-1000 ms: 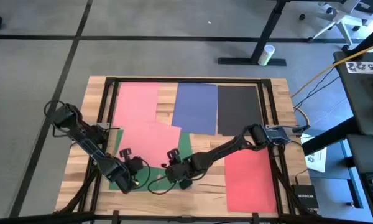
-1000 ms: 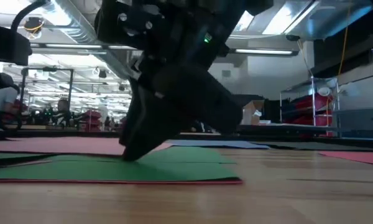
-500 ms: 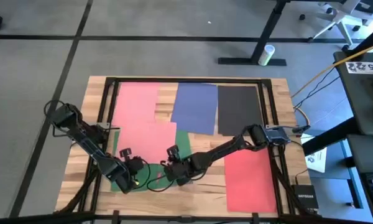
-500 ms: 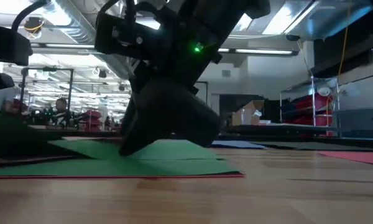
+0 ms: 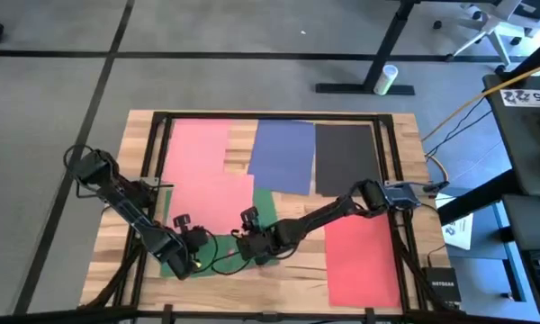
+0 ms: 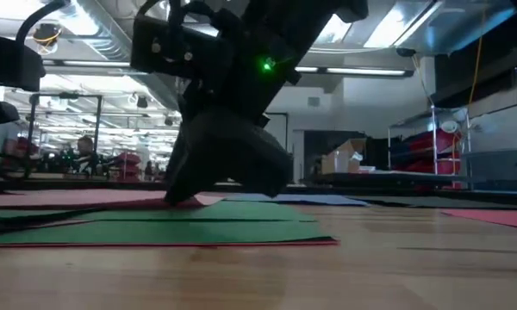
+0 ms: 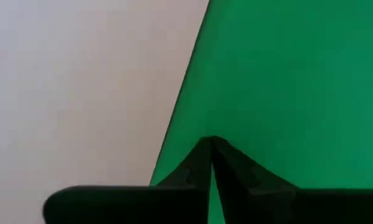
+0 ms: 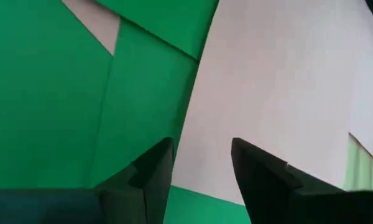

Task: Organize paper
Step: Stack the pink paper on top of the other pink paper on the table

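Note:
A pink sheet (image 5: 211,202) lies partly over several green sheets (image 5: 268,207) near the table's front middle. My right gripper (image 5: 250,241) stands open at this pink sheet's near right corner (image 8: 202,142). In the right wrist view the pink sheet (image 8: 286,81) shows pale beside the green sheets (image 8: 43,93). My left gripper (image 5: 182,261) is shut at the green paper's near left part (image 7: 209,142). Farther back, another pink sheet (image 5: 198,139), a blue sheet (image 5: 283,155) and a black sheet (image 5: 345,157) lie flat. A red sheet (image 5: 362,261) lies at the front right. My left gripper's shut fingertips (image 7: 202,163) come down from above onto a green sheet (image 7: 286,81), close to its edge (image 7: 174,130). Whether paper is caught between them I cannot tell. My right gripper slants down from the table's right. One finger (image 8: 261,180) is on the pink sheet near its corner (image 8: 236,124). The other finger (image 8: 149,174) is at the pink sheet's edge over the green. The sheet lies flat (image 6: 202,200).
A dark frame (image 5: 252,116) runs round the table top. Bare wood (image 5: 288,283) shows along the front edge between the green and red sheets. A small white printed sheet (image 5: 457,229) and a black box (image 5: 439,286) lie off the table's right side.
My right gripper has moved toward the table's left edge and a little toward the far edge. The pink sheet under it has slid the same way, uncovering more green. In the low view, green paper at the left rose briefly and lies flat again.

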`<action>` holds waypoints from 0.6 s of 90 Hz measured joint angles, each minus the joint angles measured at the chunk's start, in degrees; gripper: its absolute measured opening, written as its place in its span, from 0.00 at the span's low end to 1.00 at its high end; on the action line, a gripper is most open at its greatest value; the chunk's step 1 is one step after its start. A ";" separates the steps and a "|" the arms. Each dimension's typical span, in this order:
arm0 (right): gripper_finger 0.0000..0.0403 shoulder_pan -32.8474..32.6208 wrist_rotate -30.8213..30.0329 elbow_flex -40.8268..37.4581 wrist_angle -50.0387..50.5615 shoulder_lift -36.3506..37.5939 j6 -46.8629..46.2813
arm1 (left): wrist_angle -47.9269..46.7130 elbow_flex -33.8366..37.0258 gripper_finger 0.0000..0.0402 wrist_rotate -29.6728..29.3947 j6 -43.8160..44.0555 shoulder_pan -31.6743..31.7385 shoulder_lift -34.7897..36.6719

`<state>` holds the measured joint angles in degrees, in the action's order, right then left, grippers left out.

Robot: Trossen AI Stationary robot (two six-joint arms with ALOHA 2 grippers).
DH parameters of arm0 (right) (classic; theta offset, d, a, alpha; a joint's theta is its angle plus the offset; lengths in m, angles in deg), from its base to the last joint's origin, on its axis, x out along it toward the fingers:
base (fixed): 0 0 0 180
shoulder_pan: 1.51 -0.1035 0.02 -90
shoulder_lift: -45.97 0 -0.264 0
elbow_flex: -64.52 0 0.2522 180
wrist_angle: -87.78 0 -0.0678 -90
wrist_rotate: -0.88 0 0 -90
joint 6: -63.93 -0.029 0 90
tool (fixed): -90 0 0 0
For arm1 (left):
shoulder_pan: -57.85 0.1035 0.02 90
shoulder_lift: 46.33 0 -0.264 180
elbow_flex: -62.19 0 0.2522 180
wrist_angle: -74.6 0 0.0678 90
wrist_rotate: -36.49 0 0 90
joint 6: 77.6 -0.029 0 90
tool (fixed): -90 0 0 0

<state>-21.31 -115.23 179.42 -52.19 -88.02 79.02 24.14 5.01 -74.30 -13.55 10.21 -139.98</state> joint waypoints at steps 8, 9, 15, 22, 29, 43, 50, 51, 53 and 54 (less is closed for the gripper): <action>0.38 0.26 1.53 0.00 0.01 0.00 0.00 | 0.03 0.01 0.00 -0.04 0.00 -0.09 0.00; 0.38 0.36 1.70 0.00 -0.01 0.00 0.01 | 0.04 0.00 0.00 -0.04 0.00 -0.09 0.00; 0.37 0.74 3.05 0.00 -0.35 0.00 -0.02 | 0.08 0.02 0.00 -0.03 0.00 -0.09 0.00; 0.31 1.36 4.38 0.00 -0.47 -0.13 0.03 | 0.10 0.02 0.00 -0.02 0.02 -0.09 0.00; 0.21 2.01 5.01 0.00 -0.36 -0.28 0.39 | 0.15 0.05 0.00 -0.02 0.02 -0.09 0.00; 0.03 2.41 4.94 -0.45 -1.32 -0.28 2.42 | 0.25 0.05 0.00 0.00 -0.04 -0.09 0.00; 0.08 2.23 4.96 -0.50 -1.24 -0.30 2.75 | 0.27 0.05 0.00 0.02 -0.50 -0.10 0.00; 0.08 2.20 4.90 -0.50 -1.24 -0.29 2.75 | 0.28 0.05 0.00 0.02 -0.55 -0.10 0.00; 0.10 2.17 4.73 -0.50 -1.21 -0.28 2.75 | 0.29 0.05 0.00 0.02 -0.66 -0.09 0.00; 0.11 2.14 4.71 -0.50 -1.18 -0.28 2.75 | 0.30 0.05 0.00 0.02 -0.68 -0.09 0.00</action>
<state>-19.17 -110.52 178.93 -53.36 -88.31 81.77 24.43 5.06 -74.28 -14.22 10.12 -139.98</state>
